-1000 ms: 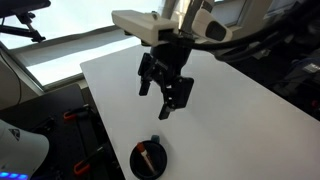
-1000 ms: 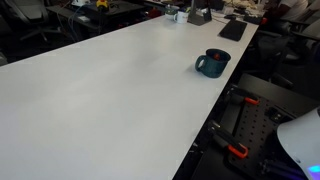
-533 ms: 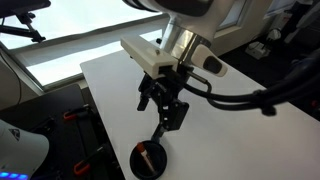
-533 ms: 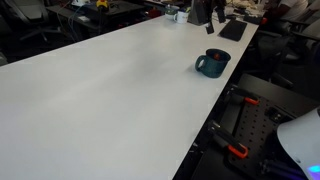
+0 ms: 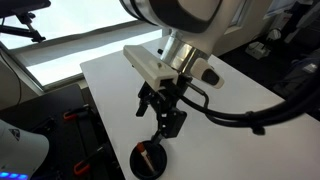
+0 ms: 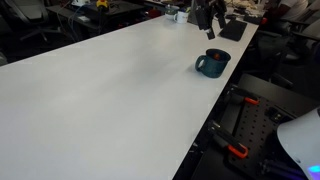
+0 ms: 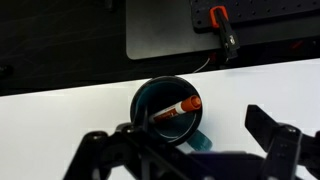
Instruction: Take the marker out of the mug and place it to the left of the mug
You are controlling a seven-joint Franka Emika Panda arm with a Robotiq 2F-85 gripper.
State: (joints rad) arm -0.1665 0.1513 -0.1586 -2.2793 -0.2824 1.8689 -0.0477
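The mug point(image 5: 159, 166) stands near the front edge of the white table point(image 5: 110, 75), dark with a teal tint in an exterior view point(image 6: 210, 66). The marker point(image 7: 178, 108), reddish-orange with a pale section, lies slanted inside the mug point(image 7: 143, 98), its orange cap resting on the rim. My gripper point(image 5: 158, 118) hangs open just above and behind the mug, with nothing between its fingers. In the wrist view the black fingers point(image 7: 270, 130) spread wide on either side below the mug. In an exterior view the gripper point(image 6: 210, 16) shows at the top edge, beyond the mug.
The table edge runs close to the mug, with a black stand beside it, where red-handled clamps point(image 7: 222, 20) and a dark panel point(image 7: 160, 30) lie. Clutter point(image 6: 232, 28) sits at the table's far end. Bare white table point(image 6: 100, 90) stretches beside the mug.
The arm has come down and nearer to the mug, and the gripper has entered the top of the other exterior view. The jaws stayed open. Mug and marker have not moved.
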